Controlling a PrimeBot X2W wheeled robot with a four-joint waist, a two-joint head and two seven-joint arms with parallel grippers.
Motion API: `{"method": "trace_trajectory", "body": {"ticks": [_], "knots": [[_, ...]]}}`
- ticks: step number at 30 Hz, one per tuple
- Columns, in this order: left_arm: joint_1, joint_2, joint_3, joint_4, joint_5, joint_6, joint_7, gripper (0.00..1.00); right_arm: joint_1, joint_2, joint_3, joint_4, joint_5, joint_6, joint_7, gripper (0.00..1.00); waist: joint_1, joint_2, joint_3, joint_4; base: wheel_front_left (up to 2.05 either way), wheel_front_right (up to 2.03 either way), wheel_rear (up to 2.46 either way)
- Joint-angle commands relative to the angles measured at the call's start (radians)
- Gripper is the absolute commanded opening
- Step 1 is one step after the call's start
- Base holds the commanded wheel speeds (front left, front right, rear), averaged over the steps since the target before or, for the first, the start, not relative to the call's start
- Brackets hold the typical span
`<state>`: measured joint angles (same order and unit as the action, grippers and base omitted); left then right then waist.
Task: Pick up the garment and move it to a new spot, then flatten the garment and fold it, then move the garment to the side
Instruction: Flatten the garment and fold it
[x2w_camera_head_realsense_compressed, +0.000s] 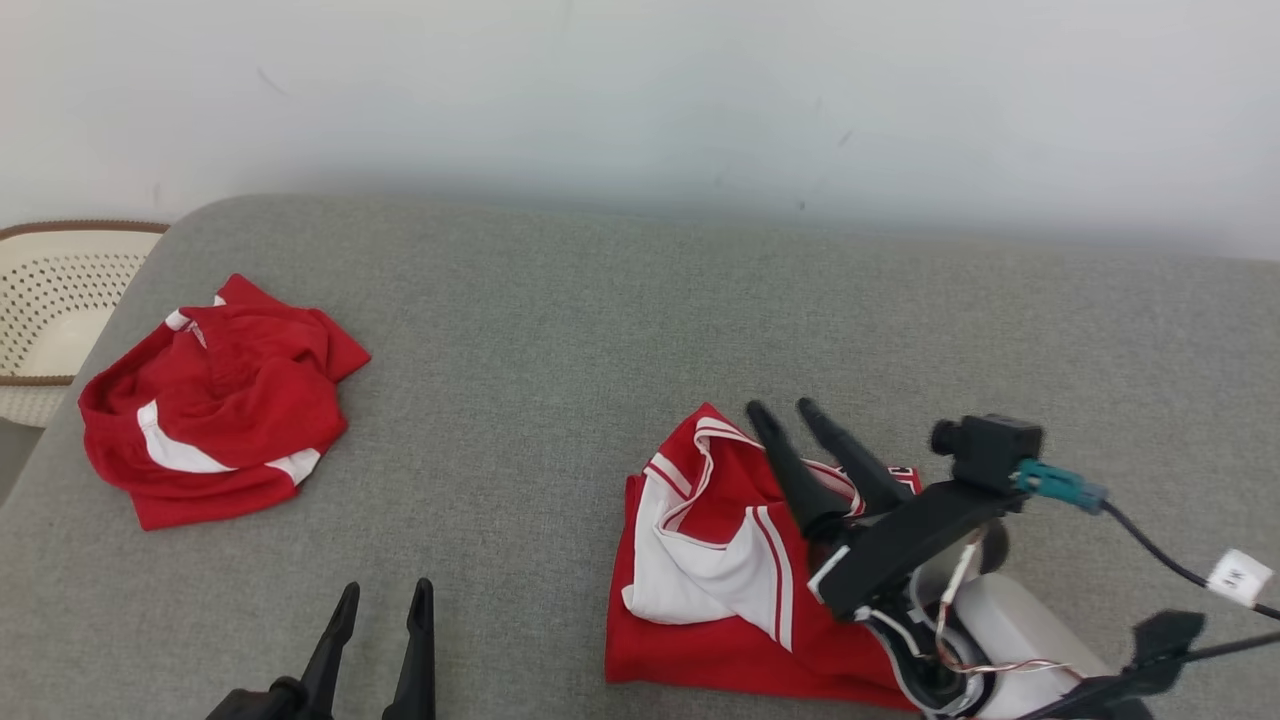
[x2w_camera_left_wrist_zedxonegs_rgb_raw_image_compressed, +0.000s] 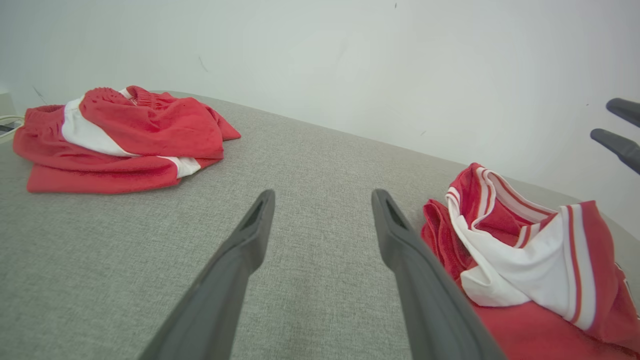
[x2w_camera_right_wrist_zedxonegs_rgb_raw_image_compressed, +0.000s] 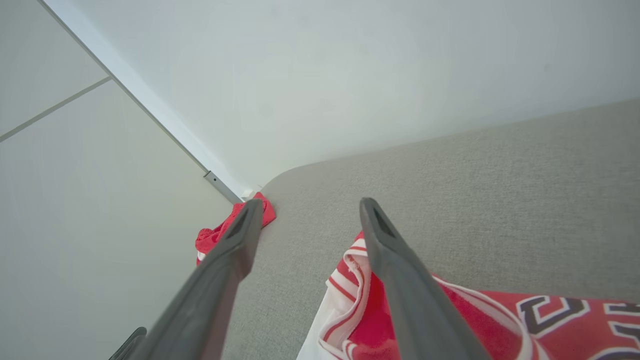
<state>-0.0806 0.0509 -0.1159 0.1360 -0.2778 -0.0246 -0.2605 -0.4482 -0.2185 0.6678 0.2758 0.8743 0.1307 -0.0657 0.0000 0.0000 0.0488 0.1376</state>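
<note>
In the head view, a crumpled red-and-white garment (x2w_camera_head_realsense_compressed: 720, 570) is lying at the lower centre-right of the grey, woven-fabric bench (x2w_camera_head_realsense_compressed: 560, 330). Its right side is being hidden by the right gripper (x2w_camera_head_realsense_compressed: 780, 407) and its black mount. That gripper's two tapered dark fingers are standing apart above the cloth, grasping nothing. The left gripper (x2w_camera_head_realsense_compressed: 388, 588) is showing at the bottom left, cut off by the frame edge, with its fingers spread and empty. A second red heap (x2w_camera_head_realsense_compressed: 215, 400) with white panels is sitting at the left. Beyond it, a perforated cream basket (x2w_camera_head_realsense_compressed: 60, 300) with a brown rim is being cropped by the left edge.

In the left wrist view, the left gripper (x2w_camera_left_wrist_zedxonegs_rgb_raw_image_compressed: 324, 195) is hanging released over bare bench. The garment (x2w_camera_left_wrist_zedxonegs_rgb_raw_image_compressed: 520, 270) is lying just beside its right finger, with striped trim folded over a white panel and its lower right running out of frame. The red heap (x2w_camera_left_wrist_zedxonegs_rgb_raw_image_compressed: 125, 135) is resting at the upper left.

In the right wrist view, the right gripper (x2w_camera_right_wrist_zedxonegs_rgb_raw_image_compressed: 310, 202) is standing unclenched. The garment (x2w_camera_right_wrist_zedxonegs_rgb_raw_image_compressed: 500, 320) is spreading under its right finger, with dark outlined lettering cut off at the lower right. The left finger is partly covering the red heap (x2w_camera_right_wrist_zedxonegs_rgb_raw_image_compressed: 220, 235).
</note>
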Motion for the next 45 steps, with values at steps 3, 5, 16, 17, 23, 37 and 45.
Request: {"method": "trace_trajectory", "body": {"ticks": [3,5,16,17,23,37,45], "knots": [[0.028,0.001,0.009,-0.008,0.005,0.005,-0.004,1.00,0.016,-0.040,-0.036,-0.023,-0.016,0.000,-0.028,1.00,0.0000,0.0000,-0.013,-0.014,0.00,0.00,0.00],[0.030,0.001,0.011,-0.013,0.006,0.006,-0.004,1.00,0.034,-0.056,-0.069,-0.028,-0.025,0.000,-0.037,1.00,0.0000,0.0000,-0.018,-0.018,0.00,0.00,0.00],[0.061,0.000,0.019,-0.025,0.007,0.008,-0.004,1.00,0.173,-0.099,-0.199,-0.044,-0.098,0.000,-0.003,1.00,0.0000,0.0000,-0.034,-0.033,0.00,0.00,0.00],[0.062,0.000,0.019,-0.027,0.007,0.008,-0.004,1.00,0.187,-0.098,-0.197,-0.056,-0.101,0.000,0.005,1.00,0.0000,0.0000,-0.033,-0.034,0.00,0.00,0.00],[0.061,0.000,0.023,-0.028,0.006,0.006,-0.004,1.00,0.243,-0.094,-0.159,-0.126,-0.094,0.000,0.056,1.00,0.0000,0.0000,-0.029,-0.040,0.00,0.00,0.00],[0.036,0.000,0.014,-0.019,0.004,0.003,-0.004,1.00,0.160,-0.070,-0.037,-0.051,-0.148,0.000,0.082,1.00,0.0000,0.0000,-0.012,-0.007,0.00,0.00,0.00],[0.031,0.000,0.016,-0.019,0.000,0.006,-0.004,1.00,0.106,-0.040,0.005,0.044,-0.159,0.000,0.044,0.00,0.0000,0.0000,-0.001,0.016,0.00,0.00,0.00]]}}
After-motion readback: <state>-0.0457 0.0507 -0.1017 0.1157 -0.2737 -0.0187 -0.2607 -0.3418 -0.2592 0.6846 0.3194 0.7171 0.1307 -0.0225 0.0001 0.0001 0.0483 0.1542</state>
